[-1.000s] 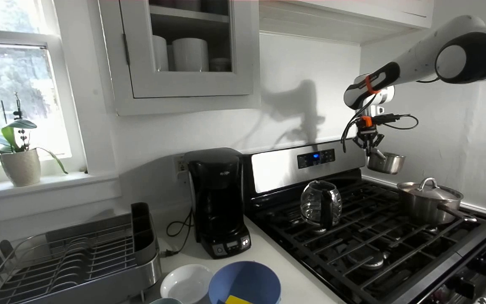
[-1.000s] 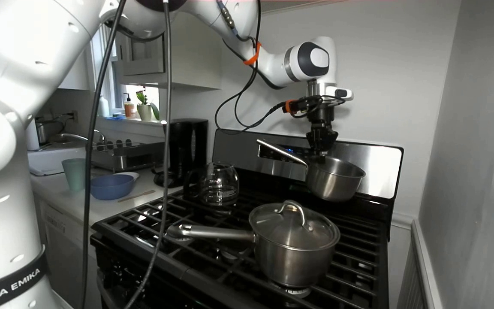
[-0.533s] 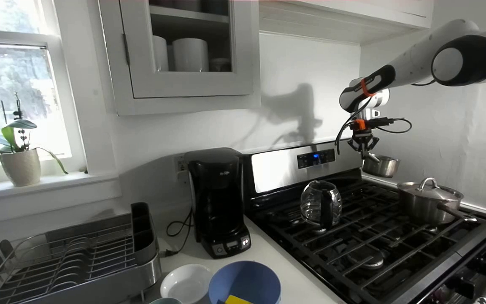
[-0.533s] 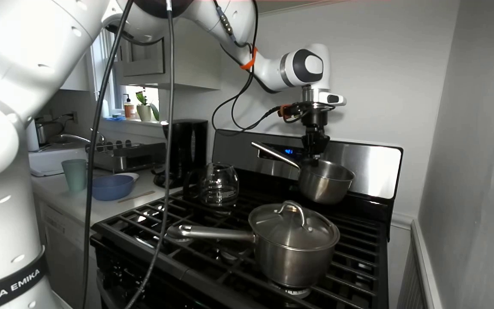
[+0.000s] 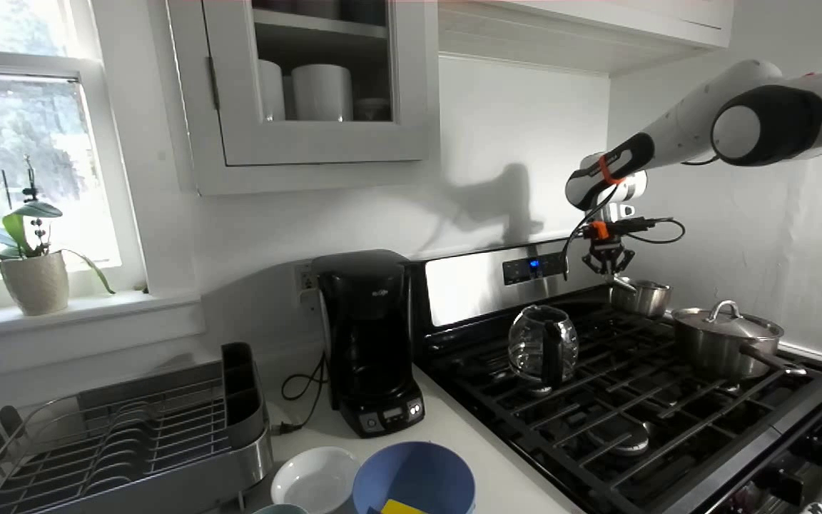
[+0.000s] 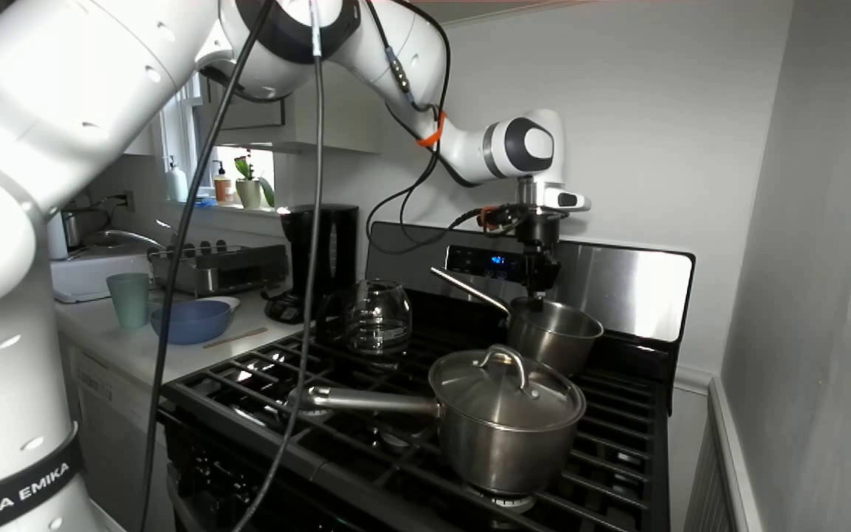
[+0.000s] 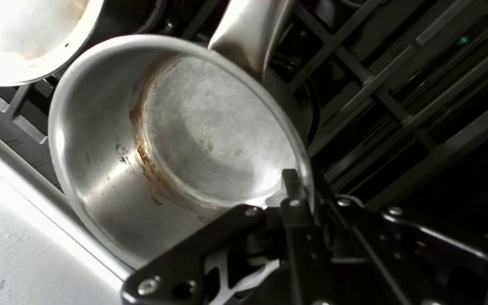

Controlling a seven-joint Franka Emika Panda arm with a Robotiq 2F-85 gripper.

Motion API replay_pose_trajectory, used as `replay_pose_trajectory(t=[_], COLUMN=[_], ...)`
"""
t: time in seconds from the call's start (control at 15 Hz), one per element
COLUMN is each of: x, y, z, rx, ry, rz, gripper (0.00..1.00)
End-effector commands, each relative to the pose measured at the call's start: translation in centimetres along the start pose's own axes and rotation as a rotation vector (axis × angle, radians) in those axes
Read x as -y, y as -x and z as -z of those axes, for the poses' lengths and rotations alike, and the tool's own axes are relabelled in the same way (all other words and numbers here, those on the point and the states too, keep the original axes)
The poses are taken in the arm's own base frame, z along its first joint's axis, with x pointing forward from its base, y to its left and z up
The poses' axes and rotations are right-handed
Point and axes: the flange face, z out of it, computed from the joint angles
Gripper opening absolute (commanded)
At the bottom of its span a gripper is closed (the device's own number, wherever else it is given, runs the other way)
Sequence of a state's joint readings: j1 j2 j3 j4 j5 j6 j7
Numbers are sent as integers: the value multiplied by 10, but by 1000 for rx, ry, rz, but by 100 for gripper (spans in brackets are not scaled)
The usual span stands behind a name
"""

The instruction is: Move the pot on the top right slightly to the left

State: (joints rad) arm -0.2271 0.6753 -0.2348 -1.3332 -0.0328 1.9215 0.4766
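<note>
Clamps one small pot (image 6: 558, 347) by the rim in the one pincer (image 7: 307, 192), astride the wall, probably for a firm hold on thin steel. Holds it at the back right of the surface (image 6: 621, 432), cannot tell whether touching or just above, behind one lidded pot (image 6: 507, 421) and well apart from one glass carafe (image 5: 536, 343), likely leaving room to shift left.
</note>
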Motion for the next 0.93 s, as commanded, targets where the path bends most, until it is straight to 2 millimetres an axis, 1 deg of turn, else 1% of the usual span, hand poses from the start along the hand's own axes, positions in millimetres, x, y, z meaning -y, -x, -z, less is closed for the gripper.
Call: replay_pose_trajectory(t=[0.0,0.13,0.4,0.6,0.8,0.87], x=[19,23,22,24,29,31], y=[-15,-20,-28,-33,-35,-34], z=[-16,-29,-53,-63,-66,-67], rx=[-14,-11,11,-4,-12,-4], ry=[43,75,120,140,153,154], rz=[-54,-81,-141,-183,-215,-219], gripper=[2,2,2,2,2,33])
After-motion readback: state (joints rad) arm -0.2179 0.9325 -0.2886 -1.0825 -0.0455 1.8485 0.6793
